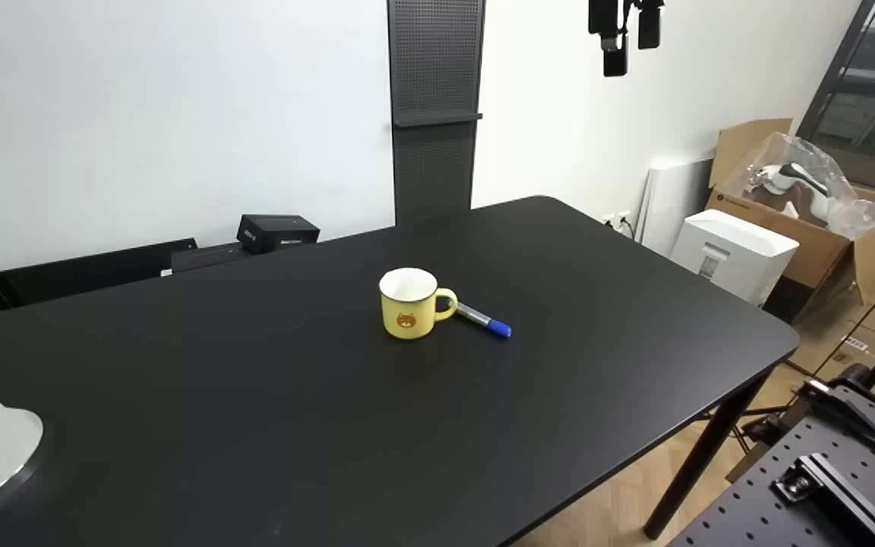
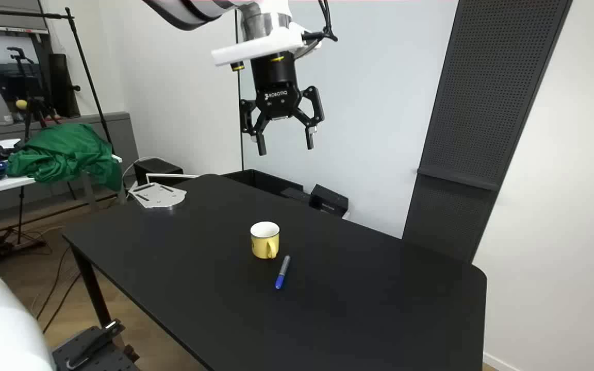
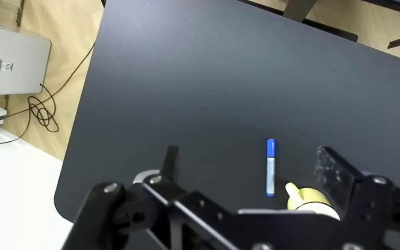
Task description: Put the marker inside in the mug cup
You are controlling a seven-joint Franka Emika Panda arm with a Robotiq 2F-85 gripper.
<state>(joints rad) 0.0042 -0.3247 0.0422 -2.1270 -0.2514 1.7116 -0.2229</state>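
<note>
In an exterior view, mid-frame: mug cup (image 1: pixel 407 311) upright on table (image 1: pixel 293 395), marker (image 1: pixel 479 317) lying just beside its handle (image 1: pixel 453 304). In an exterior view, top centre: claw (image 2: pixel 286 150) spread wide, empty. Wrist view, lower right: narrow marker-handle gap; off-centre descent risks a finger (image 3: pixel 335 177) hitting the handle.

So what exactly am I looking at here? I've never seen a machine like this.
That's a robot arm ending in a two-fingered gripper. Two pictures were taken from outside the robot, from different places; the third was taken from its wrist, looking down past the gripper. On the black table stands a yellow mug; beside it, not touching, lies a blue-capped marker. A flat pale plate sits at one end. The gripper is open above the table, holding nothing.
</note>
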